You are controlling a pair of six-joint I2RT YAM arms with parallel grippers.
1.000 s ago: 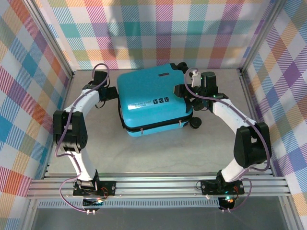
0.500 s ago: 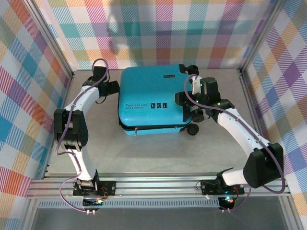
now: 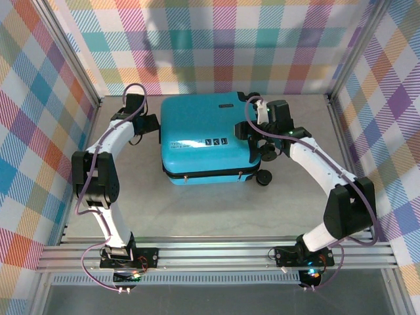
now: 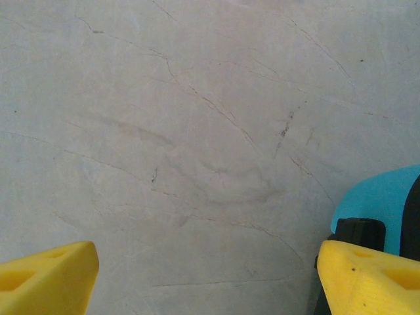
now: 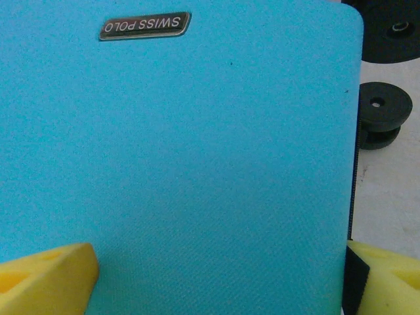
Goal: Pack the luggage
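- The luggage [image 3: 207,141] lies flat and zipped shut on the counter [image 3: 216,216], at upper centre of the overhead frame, turquoise shell facing up and the black zipper seam [image 3: 210,173] along its near side.
- My left jaws stand open just off the case's left side. In the left wrist view their yellow fingertips [image 4: 46,275] sit in the bottom corners, with bare counter between them and a corner of blue shell at lower right.
- My right jaws are open too, over the case's right edge. One yellow pad [image 5: 46,275] is above the shell at lower left of the right wrist view, the other past the edge at lower right. I cannot tell whether they touch the shell.
- The badge [image 5: 145,25] sits upper left there, and two black wheels [image 5: 384,111] upper right.
- I judge the shell stiff, smooth and slippery, and too broad to pinch across the flat.
- It probably has some weight, and could roll if tipped onto its wheels.
- Better holds, I think, are the seam lip or a zipper pull. Otherwise I would squeeze it between both arms.
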